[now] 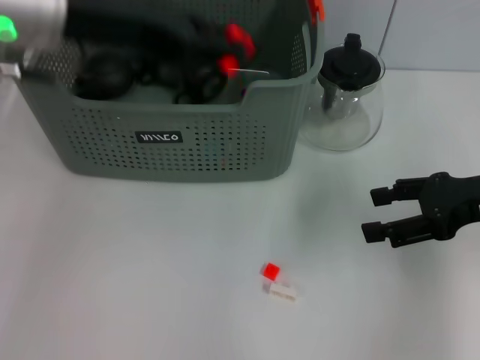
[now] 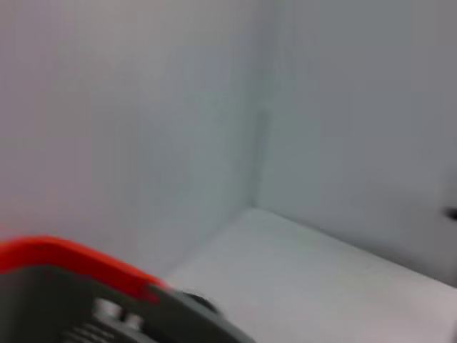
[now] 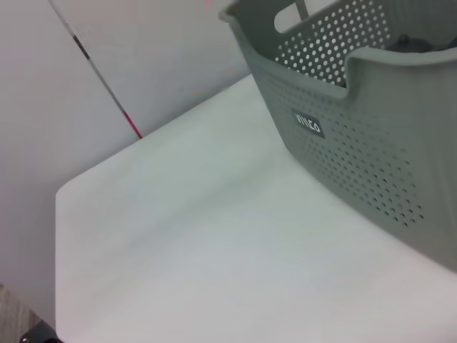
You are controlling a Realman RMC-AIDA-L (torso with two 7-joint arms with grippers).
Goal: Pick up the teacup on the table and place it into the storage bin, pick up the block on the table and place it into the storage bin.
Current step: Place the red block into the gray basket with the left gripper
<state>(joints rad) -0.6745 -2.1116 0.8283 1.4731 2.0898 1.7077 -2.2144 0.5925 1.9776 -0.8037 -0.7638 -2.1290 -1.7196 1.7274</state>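
The white worktop point(image 1: 135, 262) is occupied at its far side by the storage bin point(image 1: 172, 142). Inside the bin the left tool point(image 1: 199, 71) is lowered; its finger state cannot be told. Right of the bin, the right tool point(image 1: 373, 214) is held wide, empty. The block point(image 1: 271, 271) lies before the bin.

Dark label point(image 1: 158, 137) on storage bin point(image 1: 225, 150): white lettering, illegible.

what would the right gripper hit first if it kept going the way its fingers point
Likely the table top: the open right gripper points left across bare white table, passing between the grey-green perforated storage bin and the small red-and-white block; height is unclear.
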